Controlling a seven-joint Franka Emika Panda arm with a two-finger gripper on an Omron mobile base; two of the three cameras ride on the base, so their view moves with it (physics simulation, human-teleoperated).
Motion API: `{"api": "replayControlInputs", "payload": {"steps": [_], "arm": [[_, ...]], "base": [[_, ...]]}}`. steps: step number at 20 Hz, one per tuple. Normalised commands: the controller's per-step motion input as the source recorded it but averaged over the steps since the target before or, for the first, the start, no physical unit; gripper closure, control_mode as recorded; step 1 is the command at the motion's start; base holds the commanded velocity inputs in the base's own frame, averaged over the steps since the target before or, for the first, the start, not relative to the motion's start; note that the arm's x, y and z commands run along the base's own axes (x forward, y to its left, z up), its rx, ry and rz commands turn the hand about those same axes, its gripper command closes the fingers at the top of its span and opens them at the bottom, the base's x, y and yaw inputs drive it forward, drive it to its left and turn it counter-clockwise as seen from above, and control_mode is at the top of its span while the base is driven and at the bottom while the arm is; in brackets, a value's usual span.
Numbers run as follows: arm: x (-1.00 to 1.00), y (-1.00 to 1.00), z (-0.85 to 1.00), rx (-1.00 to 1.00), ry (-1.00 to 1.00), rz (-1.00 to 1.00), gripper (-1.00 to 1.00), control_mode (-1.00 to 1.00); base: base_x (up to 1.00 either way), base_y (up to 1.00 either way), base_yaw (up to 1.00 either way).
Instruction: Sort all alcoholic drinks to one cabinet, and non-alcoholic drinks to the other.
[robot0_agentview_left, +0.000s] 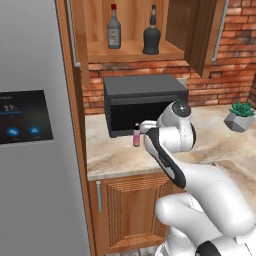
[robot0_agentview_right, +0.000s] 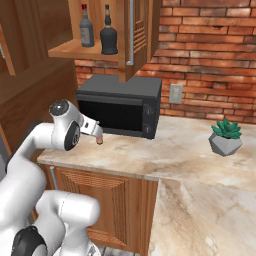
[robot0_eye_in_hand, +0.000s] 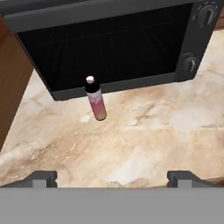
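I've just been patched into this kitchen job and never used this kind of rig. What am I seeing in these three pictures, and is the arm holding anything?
The machine is a white jointed robot arm on a drivable base. Two pictures come from base cameras behind it, left and right; the third looks along its hand. On the marbled stone counter stand a black microwave oven, a small slim pink bottle with a pale cap in front of it, and a green succulent in a grey pot. In the open light-wood wall cabinet above stand a clear-grey square-shouldered liquor bottle with a red cap and a dark round-bellied liquor bottle. The gripper is open and holds nothing; the pink bottle stands ahead of it.
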Motion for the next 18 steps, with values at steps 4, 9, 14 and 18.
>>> {"api": "replayControlInputs", "payload": {"steps": [4, 9, 14, 18], "arm": [[0.3, 0.09, -0.21, 0.0, 0.0, 0.0, -1.0, -1.0], [0.2, 0.06, -0.01, 0.0, 0.0, 0.0, -1.0, -1.0], [0.28, 0.04, -0.02, 0.0, 0.0, 0.0, -1.0, -1.0], [0.33, 0.06, -0.12, 0.0, 0.01, 0.03, -1.0, -1.0]], "base": [[0.0, 0.0, 0.0], [0.0, 0.0, 0.0], [0.0, 0.0, 0.0], [0.0, 0.0, 0.0]]}}
